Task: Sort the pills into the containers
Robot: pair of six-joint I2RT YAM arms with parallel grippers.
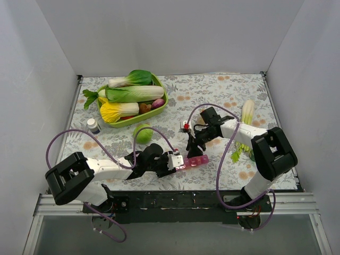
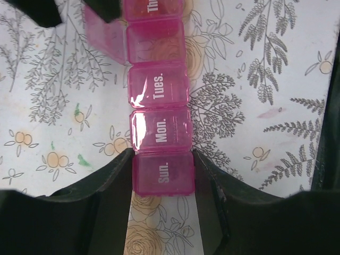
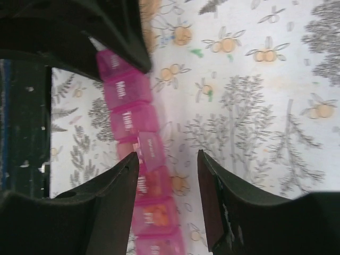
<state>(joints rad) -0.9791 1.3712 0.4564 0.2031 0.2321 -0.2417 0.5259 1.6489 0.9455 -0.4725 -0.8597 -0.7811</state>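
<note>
A: So, where is the organiser (image 1: 195, 161)?

B: It's clamped in the left gripper (image 2: 162, 156). The fingers press both sides of the end cell, and the strip lies flat on the cloth (image 2: 265, 106).

A: Which way does it point?

B: Its long axis runs straight out ahead of those fingers. The far part passes under the right gripper (image 3: 169, 156).

A: Anything readable?

B: White day names, one per cell, with the letters turned to run along the strip. "Sun." sits between the left fingers, then come "Mon." and "Tues." Next is a cell whose lid (image 2: 103, 37) is flipped open to one side. Beyond it a label starts "Th" and is cut off.

A: And the right gripper?

B: Its jaws stand apart with nothing between them. It hovers over the middle of the strip, with the raised lid just beside one fingertip. I cannot tell whether they touch. The labels nearest its wrist are too blurred to read.
</note>
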